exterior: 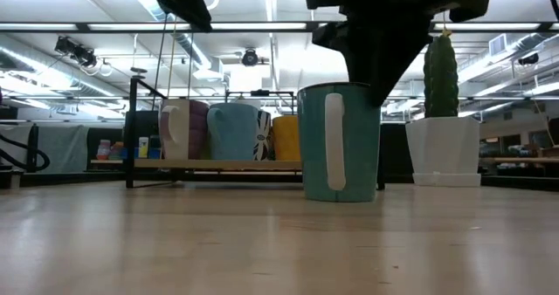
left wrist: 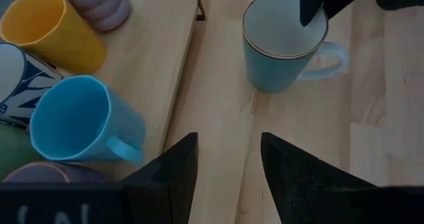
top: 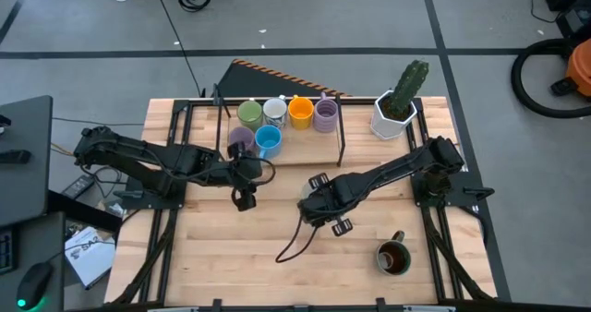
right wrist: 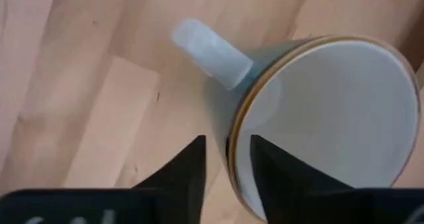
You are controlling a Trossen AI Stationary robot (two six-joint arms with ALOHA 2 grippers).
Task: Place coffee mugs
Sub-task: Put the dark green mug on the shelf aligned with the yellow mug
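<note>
- Right gripper (right wrist: 227,144): over the middle of the table, pointing down onto the teal mug (exterior: 339,142). Fingers are apart, one inside the cup and one outside, with the wall running between them. I see a sliver of gap on the inner side, so I judge it not clamped yet.
- The teal mug stands upright on the bare wood, mouth up, so its long axis is vertical. It sits just in front of the rack (top: 309,148), not on it. Its white handle sticks out sideways, clear of the fingers.
- Key relation: the mug is directly beneath the right gripper, which comes onto the rim from above. The rack lies beyond the mug, toward the far edge of the table.
- Left gripper (left wrist: 228,141): fingers apart, holding nothing. It hovers near the rack's front left corner, well to the side of the teal mug. The right arm is clearly the nearer one.
- On the rack: blue mug (top: 268,141), lavender mug (top: 240,141) and orange mug (top: 300,112), among others. The base right of the blue one looks bare, so it's a likely slot.
- Dark brown mug (top: 394,257) sits alone near the table's front right.
</note>
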